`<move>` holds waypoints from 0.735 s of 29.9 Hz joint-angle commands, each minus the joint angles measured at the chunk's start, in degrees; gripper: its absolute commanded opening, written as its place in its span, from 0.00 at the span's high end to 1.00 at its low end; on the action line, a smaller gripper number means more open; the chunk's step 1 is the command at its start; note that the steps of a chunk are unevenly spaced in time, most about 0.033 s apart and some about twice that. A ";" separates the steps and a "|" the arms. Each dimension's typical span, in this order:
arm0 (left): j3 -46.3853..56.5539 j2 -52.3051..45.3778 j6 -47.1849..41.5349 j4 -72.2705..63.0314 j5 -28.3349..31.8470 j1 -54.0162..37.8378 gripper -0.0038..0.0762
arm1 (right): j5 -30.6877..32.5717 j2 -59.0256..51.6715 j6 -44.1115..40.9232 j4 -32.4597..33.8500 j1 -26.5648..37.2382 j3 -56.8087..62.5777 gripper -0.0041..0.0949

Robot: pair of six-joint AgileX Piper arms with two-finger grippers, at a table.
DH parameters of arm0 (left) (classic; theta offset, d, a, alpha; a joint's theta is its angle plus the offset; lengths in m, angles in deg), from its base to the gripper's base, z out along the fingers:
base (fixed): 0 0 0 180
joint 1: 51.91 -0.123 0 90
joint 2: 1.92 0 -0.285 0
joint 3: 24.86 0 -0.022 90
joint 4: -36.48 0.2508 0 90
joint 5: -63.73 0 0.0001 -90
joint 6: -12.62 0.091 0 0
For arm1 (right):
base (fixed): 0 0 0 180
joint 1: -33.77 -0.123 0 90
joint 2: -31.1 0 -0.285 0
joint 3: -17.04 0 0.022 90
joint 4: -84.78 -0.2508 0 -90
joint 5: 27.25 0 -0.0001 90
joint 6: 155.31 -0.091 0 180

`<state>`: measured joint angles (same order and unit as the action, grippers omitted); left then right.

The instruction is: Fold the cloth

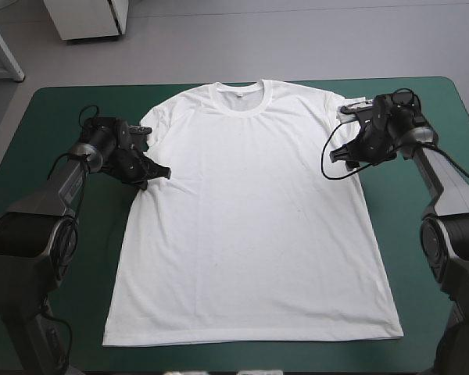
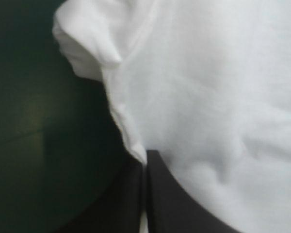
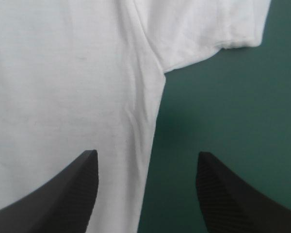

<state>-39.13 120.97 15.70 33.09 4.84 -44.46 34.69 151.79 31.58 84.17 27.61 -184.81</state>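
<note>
- High view: a white T-shirt [image 1: 250, 219] lies spread flat in the middle of the table's teal-green cover [image 1: 55, 125], collar toward the far edge and hem toward the near edge. The left gripper [image 1: 158, 173] sits at the shirt's left side edge, just below the left sleeve [image 1: 158, 117]. The right gripper [image 1: 342, 156] sits at the opposite side edge, below the right sleeve [image 1: 340, 105].
- Left wrist view: the black fingers [image 2: 169, 204] are pressed together in a point, pinching a thin white strip of the T-shirt [image 2: 213, 87] at its side edge. The sleeve [image 2: 87, 48] lies ahead, with teal-green cover [image 2: 29, 121] beside it.
- Right wrist view: the right gripper [image 3: 146, 155] stands wide apart and holds nothing. It straddles the T-shirt's [image 3: 63, 73] side edge just below the sleeve [image 3: 218, 24], with one finger [image 3: 72, 194] over cloth and the other over bare cover [image 3: 233, 107].
</note>
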 commanded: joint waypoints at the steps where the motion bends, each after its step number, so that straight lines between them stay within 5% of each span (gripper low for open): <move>1: -1.22 -1.90 -0.56 -1.78 -0.21 0.81 0.96 | -0.75 -0.37 0.81 -1.28 0.59 -1.66 0.40; 11: -1.78 -1.90 -0.69 -1.43 -0.70 0.81 0.96 | 1.68 5.19 1.04 -4.12 0.59 -1.55 0.43; 22: -2.67 -1.90 -0.69 -1.19 -1.23 0.81 0.96 | 4.46 8.10 2.57 -7.37 -0.43 -1.55 0.96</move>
<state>-40.16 121.43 15.65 33.71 3.94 -44.24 37.82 159.86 33.49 80.36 27.97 -186.54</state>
